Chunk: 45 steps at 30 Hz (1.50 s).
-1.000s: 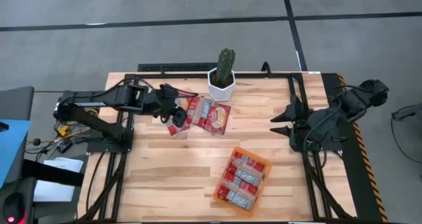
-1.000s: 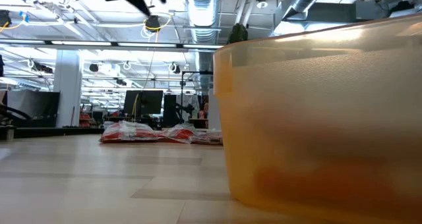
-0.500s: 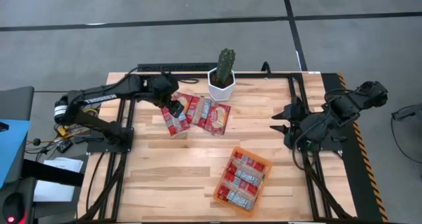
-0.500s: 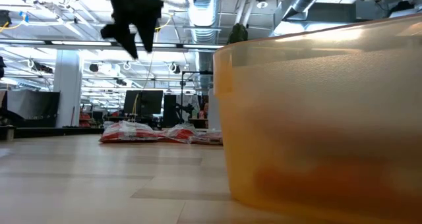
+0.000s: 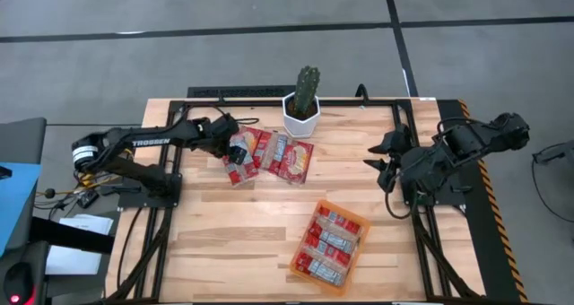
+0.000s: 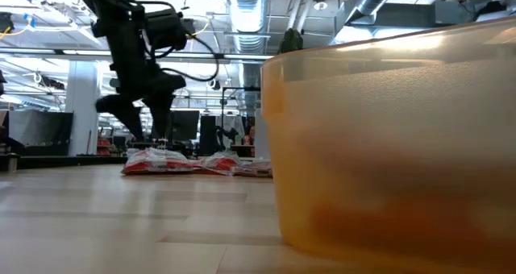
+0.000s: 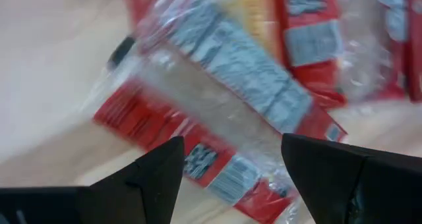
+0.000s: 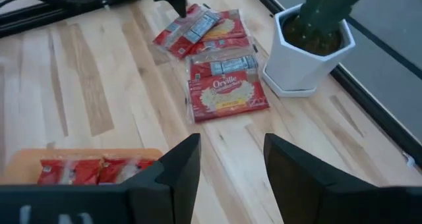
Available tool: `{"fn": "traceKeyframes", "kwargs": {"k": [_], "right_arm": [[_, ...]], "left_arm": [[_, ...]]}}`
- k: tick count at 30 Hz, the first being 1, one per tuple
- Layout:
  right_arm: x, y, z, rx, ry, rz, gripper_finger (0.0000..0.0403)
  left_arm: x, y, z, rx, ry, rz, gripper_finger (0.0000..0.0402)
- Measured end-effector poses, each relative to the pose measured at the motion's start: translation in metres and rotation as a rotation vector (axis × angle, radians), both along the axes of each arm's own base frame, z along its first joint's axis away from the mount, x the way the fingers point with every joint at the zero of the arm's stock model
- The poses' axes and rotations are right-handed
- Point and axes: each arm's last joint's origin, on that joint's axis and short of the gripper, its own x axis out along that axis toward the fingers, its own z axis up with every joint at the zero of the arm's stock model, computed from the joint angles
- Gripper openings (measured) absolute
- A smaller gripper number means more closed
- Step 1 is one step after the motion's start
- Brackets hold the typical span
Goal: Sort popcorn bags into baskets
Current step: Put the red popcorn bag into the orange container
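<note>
Left tool (image 5: 235, 150), fingers spread and empty, low over the leftmost of the loose popcorn bags (image 5: 240, 158) near the desk's (image 5: 224, 224) far edge; orange basket (image 5: 328, 246), holding packets, near the front edge; right tool (image 5: 384, 155), parted and empty, at the right edge.

The word "Orville" is written in white on one red popcorn bag (image 8: 227, 92) lying on the bench. The left arm (image 5: 148, 143) has white letters on its side that seem to spell "TROSSEN". The small print on the other popcorn bags (image 7: 217, 72) is too blurry to read.
</note>
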Motion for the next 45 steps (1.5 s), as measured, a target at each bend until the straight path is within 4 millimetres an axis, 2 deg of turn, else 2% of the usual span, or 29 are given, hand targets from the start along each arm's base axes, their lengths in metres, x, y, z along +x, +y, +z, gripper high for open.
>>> {"fn": "traceKeyframes", "kwargs": {"k": [4,8,13,20,27,32,36,43,45], "right_arm": [[0.001,-0.003,0.000,0.006,-0.002,-0.023,0.0189],[0.002,-0.006,0.000,0.002,0.000,-0.046,0.0181],[0.002,-0.011,0.000,-0.001,0.003,-0.072,0.0175],[0.004,-0.014,0.001,0.006,-0.008,-0.093,0.0184],[0.004,-0.016,0.001,0.005,-0.008,-0.108,0.0190],[0.004,-0.016,0.001,0.004,-0.007,-0.107,0.0183],[0.005,-0.016,0.001,-0.016,-0.003,-0.088,0.0177],[0.006,-0.015,0.002,-0.023,-0.013,-0.077,0.0167],[0.006,-0.015,0.002,-0.023,-0.012,-0.076,0.0164]], "left_arm": [[-0.014,-0.001,0.000,-0.002,0.031,0.214,0.0242],[-0.025,-0.005,-0.001,0.011,-0.047,0.340,0.0242],[-0.034,-0.012,-0.018,-0.019,-0.286,0.385,0.0242],[-0.057,-0.023,-0.047,-0.033,-0.310,0.495,0.0242],[-0.053,-0.030,-0.065,-0.039,-0.518,0.493,0.0242],[-0.059,-0.034,-0.084,-0.034,-0.560,0.535,0.0238],[-0.063,-0.035,-0.095,-0.041,-0.520,0.558,0.0194],[-0.058,-0.036,-0.095,-0.007,-0.519,0.528,0.0024],[-0.055,-0.036,-0.091,-0.009,-0.559,0.513,0.0010]]}}
